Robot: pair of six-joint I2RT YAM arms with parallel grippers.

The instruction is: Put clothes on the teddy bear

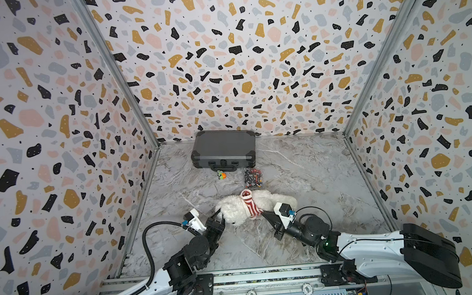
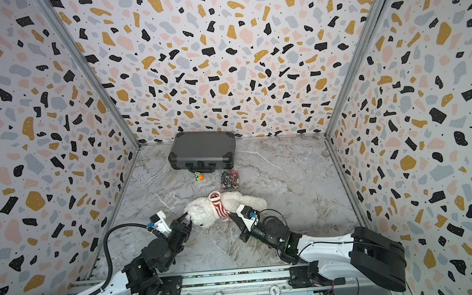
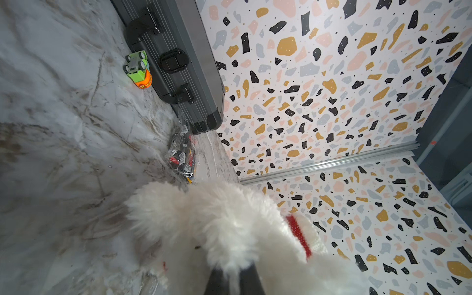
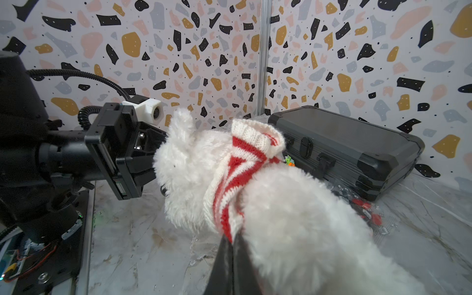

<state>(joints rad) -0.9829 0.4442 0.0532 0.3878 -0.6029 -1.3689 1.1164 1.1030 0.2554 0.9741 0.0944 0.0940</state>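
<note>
"Since the striped jumper [image 1: 250, 206] sits only round the neck, how far would you say the dressing has got?"

"Early to middling, I judge; the teddy bear [image 1: 237, 210] lies across the near middle of the table [image 1: 315, 177], head to the left and body to the right; the knit is over the head and bunched like a collar; none of it covers the trunk, and I see no limb through a sleeve."

"And the claws?"

"Both pinched narrow; the left gripper [image 3: 233, 273] nips white fur at the left side of the head; the right gripper [image 4: 231, 241] clamps the near hem of the jumper, just right of the head."

"What is left, then?"

"By my reckoning, drawing the hem rightward down the body while the head is held; then the arms, if there are sleeves, which I cannot tell; the plush is soft, so the bear may drag along rather than let the wool slide."

"Anything in the way?"

"I think not; the grey case [image 1: 223, 149], the toy car [image 1: 221, 175] and the bag of small parts [image 1: 253, 178] lie farther off, the bag nearest."
</note>
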